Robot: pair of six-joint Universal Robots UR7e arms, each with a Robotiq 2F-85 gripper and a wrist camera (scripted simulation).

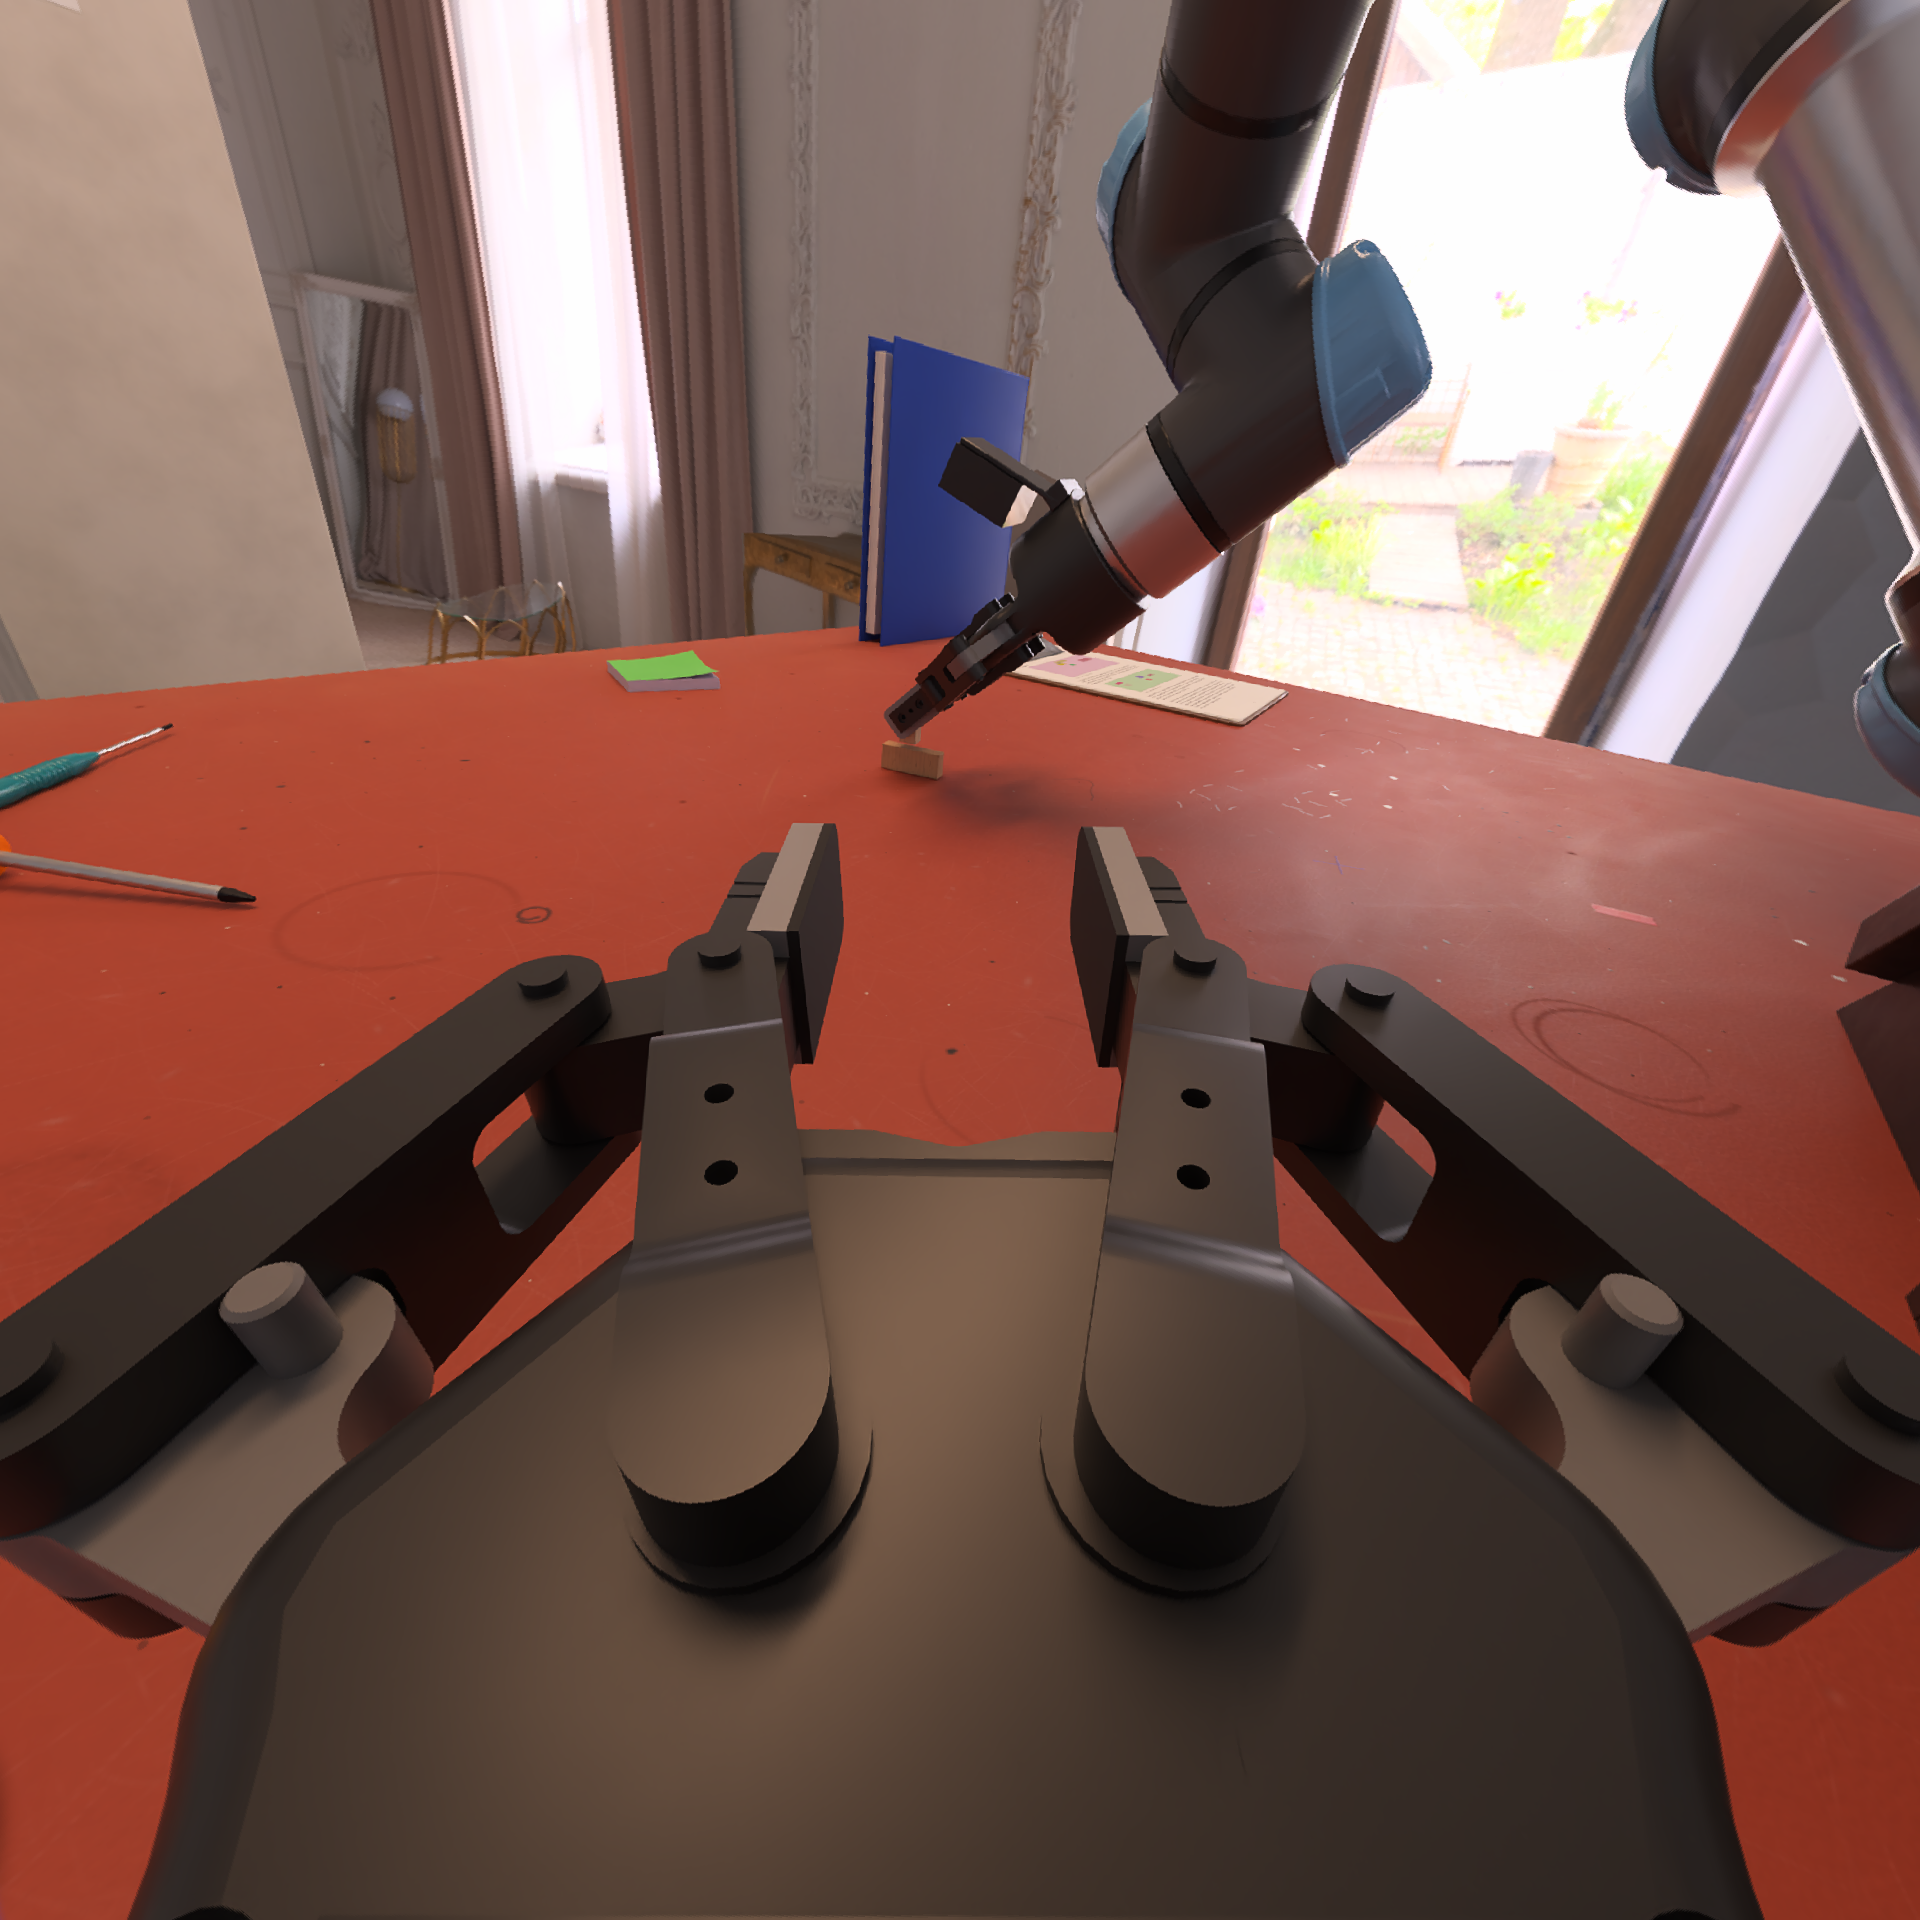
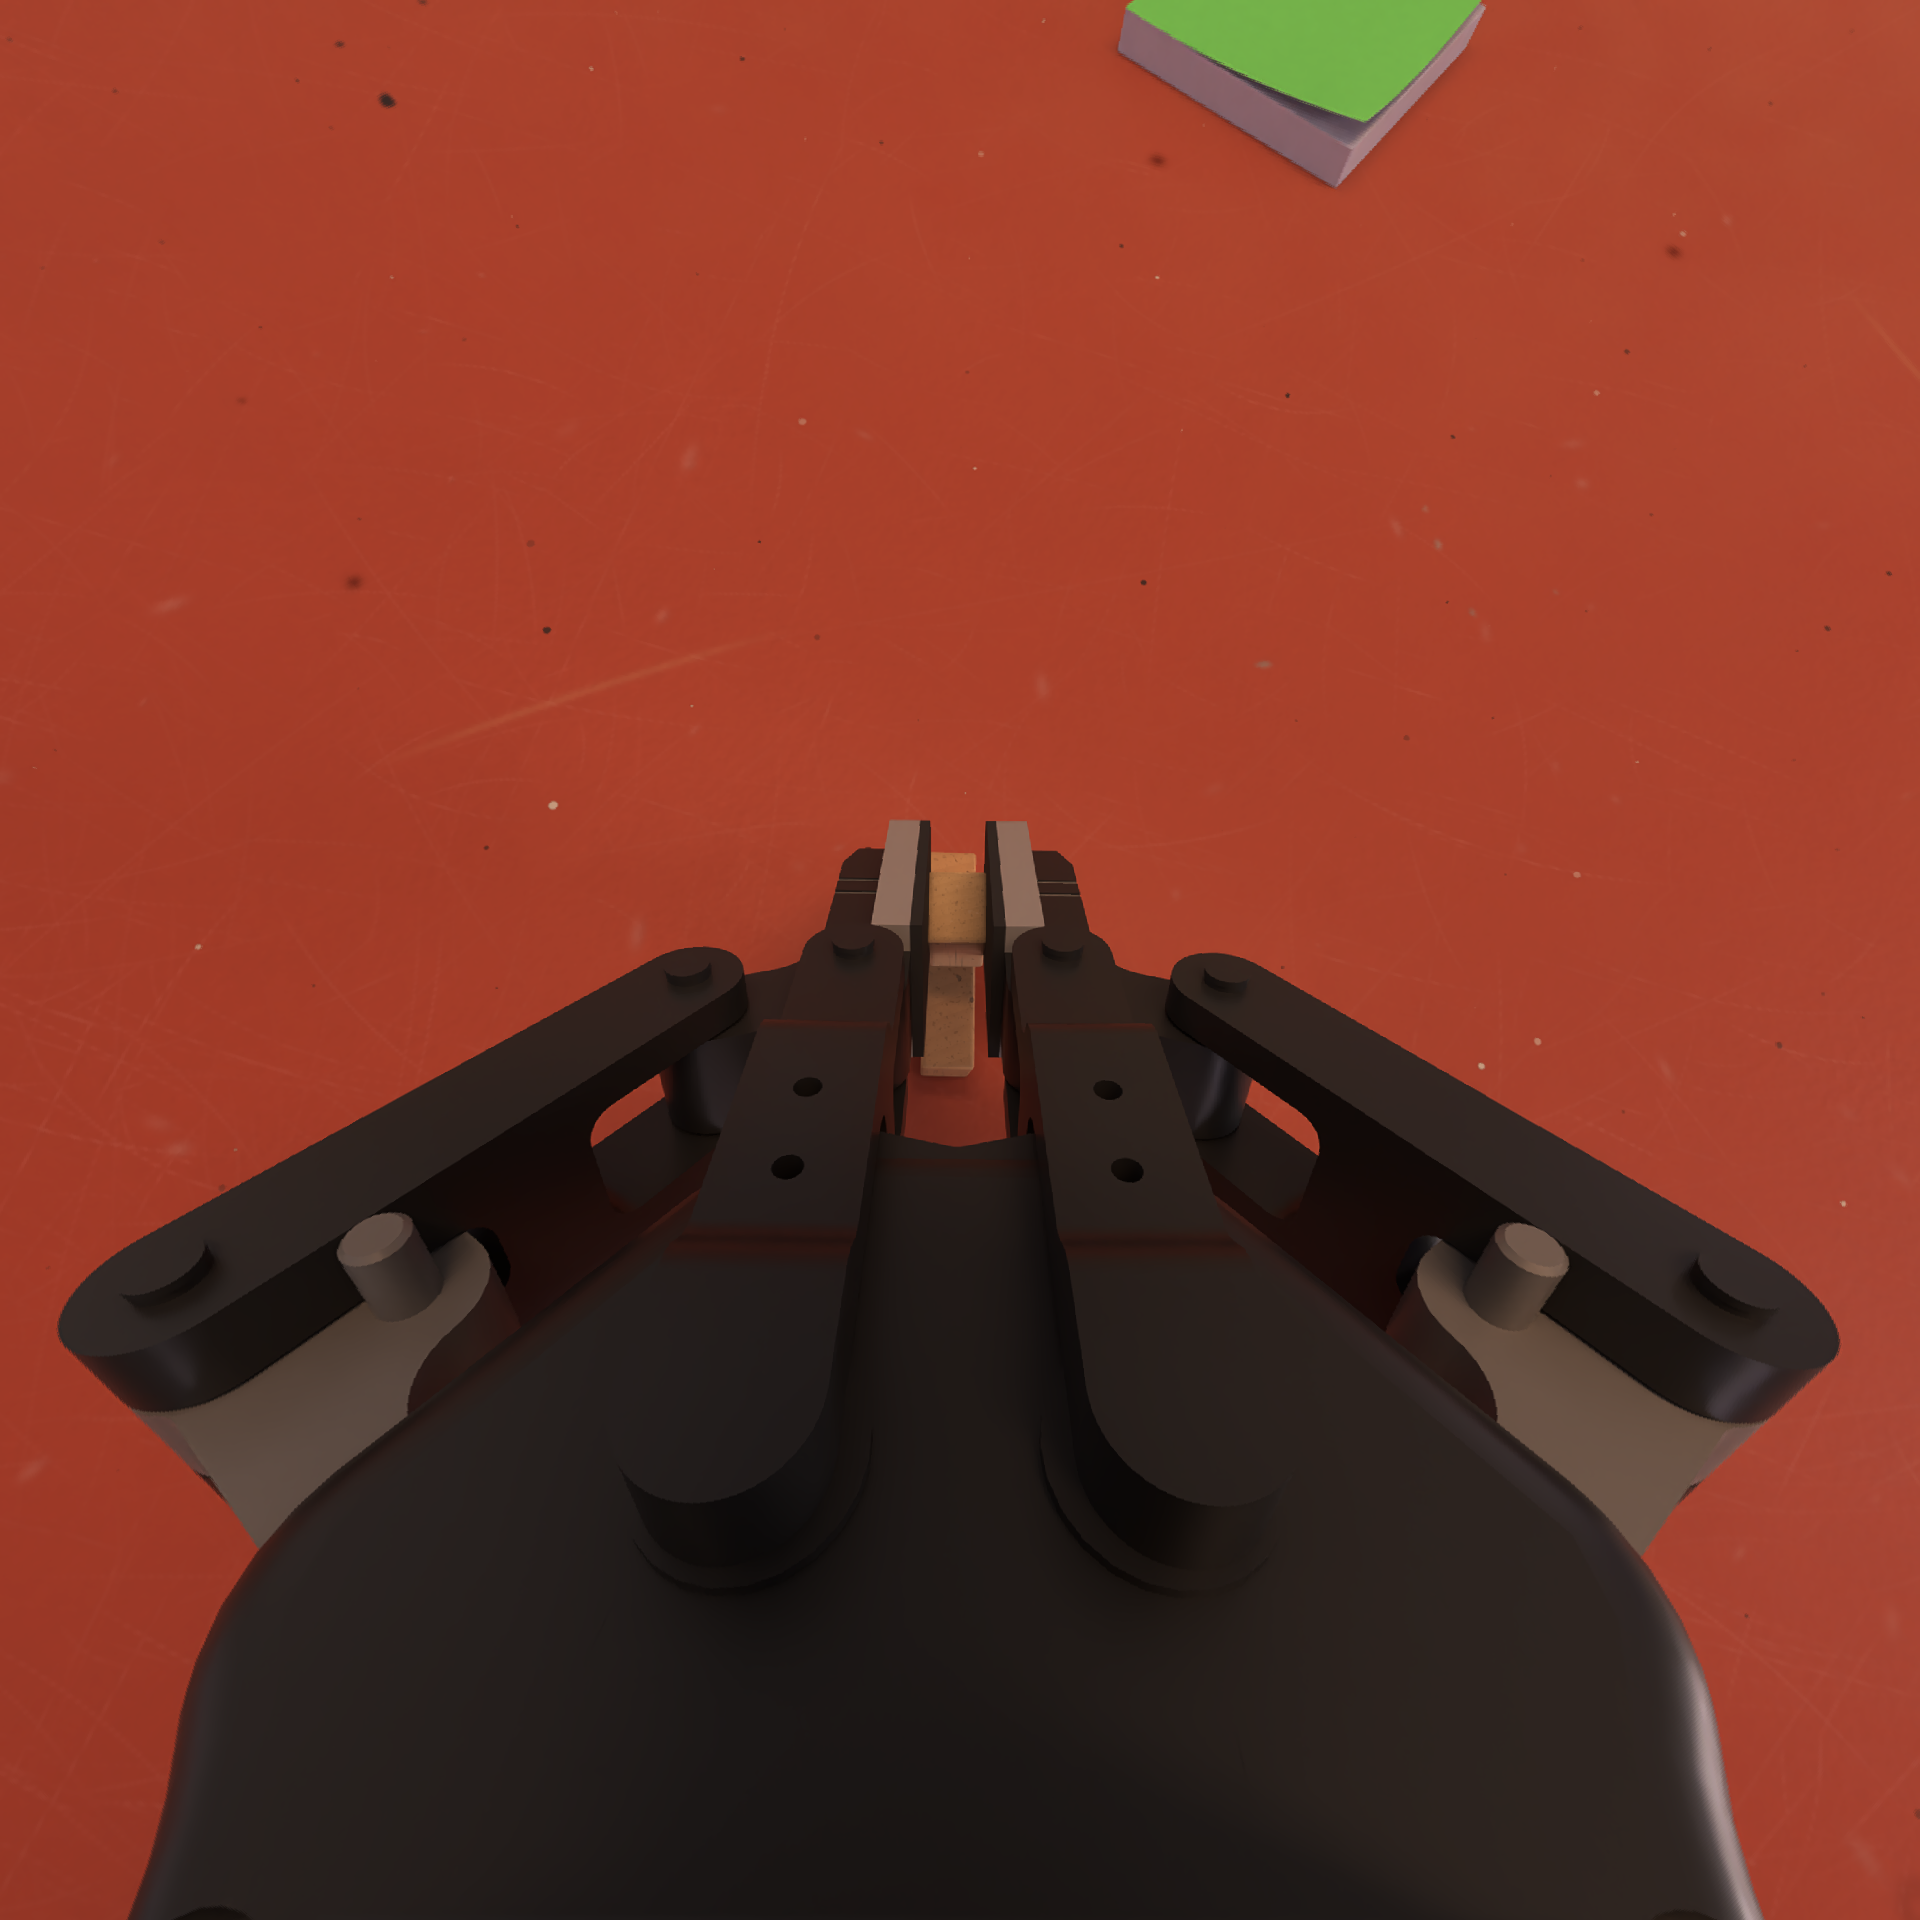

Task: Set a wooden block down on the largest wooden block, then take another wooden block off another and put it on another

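Note:
In the right wrist view my right gripper is shut on a small light wooden block. A larger light wooden block lies on the red table directly below it. I cannot tell whether the two touch. In the left wrist view the right gripper shows far off, tilted down over that larger block. My left gripper is open and empty, hovering over bare table nearer the front.
A blue book stands at the table's far edge. A green sticky-note pad and a leaflet lie near it. Screwdrivers lie at the left. A dark brown object sits at the right edge.

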